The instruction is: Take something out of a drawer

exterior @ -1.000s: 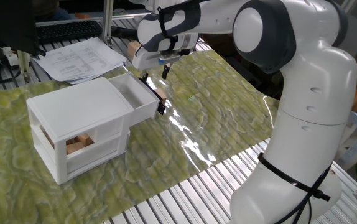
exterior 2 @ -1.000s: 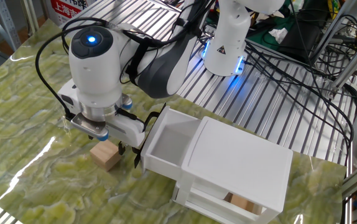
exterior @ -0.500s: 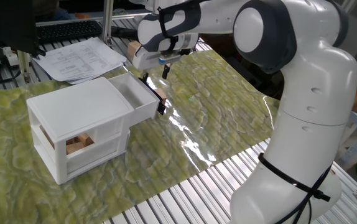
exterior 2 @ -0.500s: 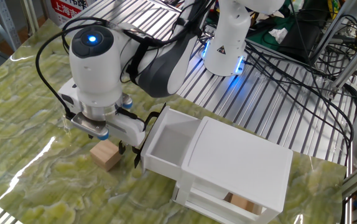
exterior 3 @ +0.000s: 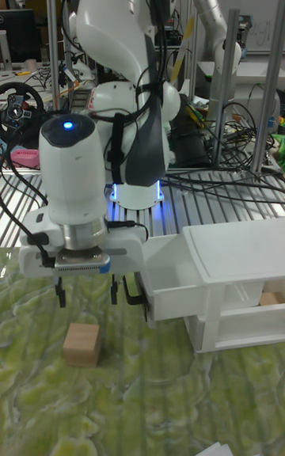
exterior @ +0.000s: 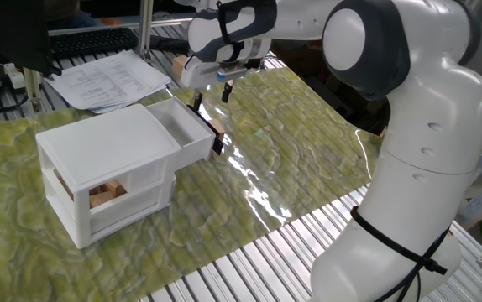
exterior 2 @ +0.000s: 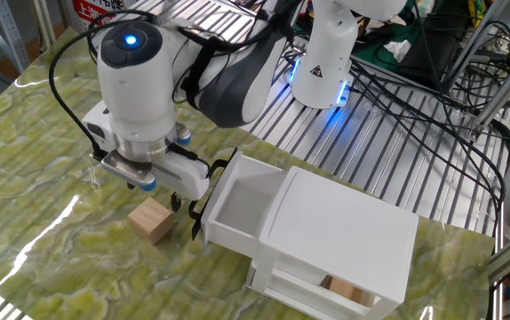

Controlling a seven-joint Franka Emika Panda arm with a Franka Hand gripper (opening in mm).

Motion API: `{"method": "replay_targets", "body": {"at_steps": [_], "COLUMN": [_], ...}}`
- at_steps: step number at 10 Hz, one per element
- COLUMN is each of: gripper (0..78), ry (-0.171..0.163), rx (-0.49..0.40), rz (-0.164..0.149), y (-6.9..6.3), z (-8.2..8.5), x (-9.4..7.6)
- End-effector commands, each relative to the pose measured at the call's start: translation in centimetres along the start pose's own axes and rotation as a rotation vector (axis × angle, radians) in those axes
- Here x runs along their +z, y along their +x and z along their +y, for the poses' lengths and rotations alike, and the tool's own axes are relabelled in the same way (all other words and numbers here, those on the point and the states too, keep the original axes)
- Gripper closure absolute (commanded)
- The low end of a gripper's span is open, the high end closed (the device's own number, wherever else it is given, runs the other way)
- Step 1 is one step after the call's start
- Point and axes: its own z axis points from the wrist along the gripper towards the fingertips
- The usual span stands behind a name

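The small tan wooden block (exterior 3: pixel 82 343) rests on the green mat just in front of the open upper drawer (exterior 3: pixel 190 282), beside its black handle (exterior 3: pixel 133 291). My gripper (exterior 3: pixel 87 292) hangs open a little above the block, fingers spread wider than it and touching nothing. The other fixed view shows the block (exterior 2: pixel 151 220) left of the drawer (exterior 2: pixel 237 209) and below the gripper (exterior 2: pixel 136 189). In one fixed view the block (exterior: pixel 217 127) peeks out behind the drawer front (exterior: pixel 192 134), with the gripper (exterior: pixel 212 98) above it. The drawer looks empty inside.
The white two-drawer box (exterior: pixel 98 143) stands on the green mat; its lower drawer holds other tan blocks (exterior: pixel 107 193). Papers (exterior: pixel 111 80) and a keyboard (exterior: pixel 90 40) lie behind the box. The arm's base (exterior 2: pixel 322 62) and cables (exterior 2: pixel 415 98) stand on the slatted table.
My gripper has risen straight up, away from the block, still open. The block stays where it was on the mat; the drawer has not moved.
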Motion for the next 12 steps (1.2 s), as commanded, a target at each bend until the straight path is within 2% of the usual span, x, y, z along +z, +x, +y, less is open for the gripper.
{"method": "replay_targets", "body": {"at_steps": [1, 3, 6, 8, 12], "gripper": [0.2, 0.2, 0.2, 0.2, 0.2], "ry": [-0.002, -0.001, 0.001, 0.001, -0.004], "rx": [-0.022, -0.025, -0.017, -0.013, -0.013], "rz": [0.031, 0.051, 0.059, 0.069, 0.069], "y": [0.9, 1.6, 2.5, 3.0, 3.8], "z": [0.8, 2.1, 3.9, 5.1, 6.1], "x": [-2.9, -5.2, -7.6, -8.8, -10.1]}}
